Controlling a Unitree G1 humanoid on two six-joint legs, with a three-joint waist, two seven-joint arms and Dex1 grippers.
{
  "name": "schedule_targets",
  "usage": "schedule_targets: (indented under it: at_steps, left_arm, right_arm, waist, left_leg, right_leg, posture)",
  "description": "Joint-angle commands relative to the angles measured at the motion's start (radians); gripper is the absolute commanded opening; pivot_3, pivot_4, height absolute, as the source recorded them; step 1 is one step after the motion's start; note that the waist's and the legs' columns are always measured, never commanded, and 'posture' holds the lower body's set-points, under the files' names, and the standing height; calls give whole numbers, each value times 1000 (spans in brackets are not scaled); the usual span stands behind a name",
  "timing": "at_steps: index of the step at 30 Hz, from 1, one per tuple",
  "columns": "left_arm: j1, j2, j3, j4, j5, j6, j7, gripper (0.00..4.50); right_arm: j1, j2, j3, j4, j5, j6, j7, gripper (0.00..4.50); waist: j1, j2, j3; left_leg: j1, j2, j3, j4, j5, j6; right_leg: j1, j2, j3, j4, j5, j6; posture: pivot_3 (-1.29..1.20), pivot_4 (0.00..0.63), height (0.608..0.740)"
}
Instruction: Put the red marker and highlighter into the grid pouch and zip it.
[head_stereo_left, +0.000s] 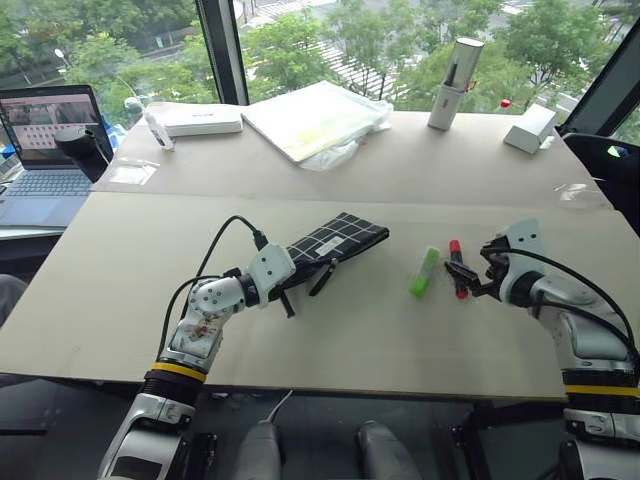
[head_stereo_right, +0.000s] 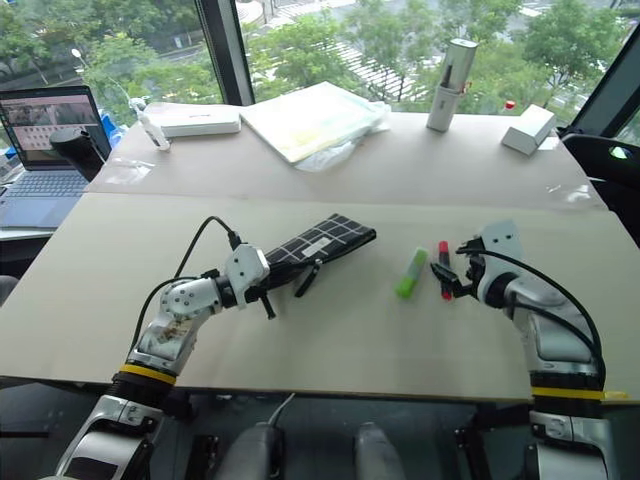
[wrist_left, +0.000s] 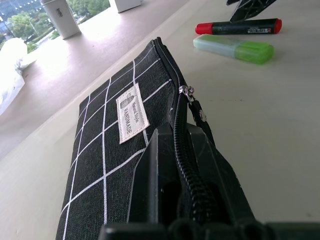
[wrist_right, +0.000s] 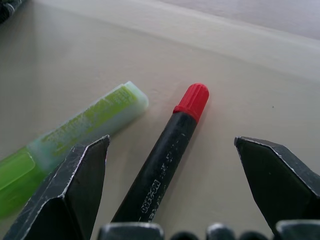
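right wrist view is showing your right gripper spread wide around the red marker, beside the highlighter, mid-table; your left gripper is clamping the grid pouch end.

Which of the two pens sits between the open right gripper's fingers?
The red marker, black-barrelled with a red cap, lies between the right gripper's fingers; the green highlighter lies just outside.
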Motion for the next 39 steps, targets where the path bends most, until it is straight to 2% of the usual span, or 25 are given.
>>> schedule_targets:
  at_steps: [1,9,12,21,26,29,34,39]
  left_arm:
    - [-11,2,3,-18,-3,-24,3,0]
    - [-11,9,13,-12,-2,-25,13,0]
    - [-17,14,21,-16,-7,-23,13,0]
    - [-29,23,30,9,-9,-45,8,0]
    - [-47,31,37,23,-16,-51,-2,0]
    - [-55,30,48,29,-35,-47,-13,0]
    - [-55,36,64,14,-88,-30,-61,0]
    - [-50,45,64,11,-102,-28,-88,0]
  right_arm:
    - [6,-2,-10,-21,1,4,-16,4448]
    - [34,34,-11,66,-7,-19,-41,4448]
    - [40,27,-17,102,-15,-43,-45,3764]
    - [54,4,-21,150,-21,-106,-39,640]
    - [48,-3,-27,172,-32,-132,-52,569]
    - [2,8,-49,182,-27,-247,-60,569]
    - [-92,-46,-21,188,-43,-417,26,569]
    - [-127,-130,101,137,-95,-679,246,569]
  waist:
    - [0,0,0]
    - [-1,0,0]
    - [0,-1,-1]
    - [2,-1,-1]
    - [2,-2,-1]
    - [2,-2,-1]
    - [-9,2,1]
    - [-9,2,1]
  left_leg:
    - [0,0,0,0,0,0]
    - [0,0,0,0,0,0]
    - [2,0,0,0,0,0]
    - [9,0,-3,0,0,0]
    - [9,-2,-5,0,0,0]
    - [9,-2,-6,1,0,0]
    - [7,-3,-6,0,0,0]
    - [7,-3,-7,-1,0,0]
  right_leg:
    - [0,0,0,0,0,0]
    - [0,0,0,0,0,0]
    - [2,0,0,0,0,0]
    - [14,0,-1,-4,-1,1]
    - [16,0,-2,-5,-1,2]
    - [17,0,-1,-5,-1,2]
    - [14,0,0,-5,-1,2]
    - [14,0,-1,-6,-2,3]
  posture:
    - [0,150,740]
    - [0,150,740]
    - [0,150,740]
    - [0,150,740]
    - [0,150,740]
    - [0,150,740]
    - [0,150,740]
    - [0,150,740]
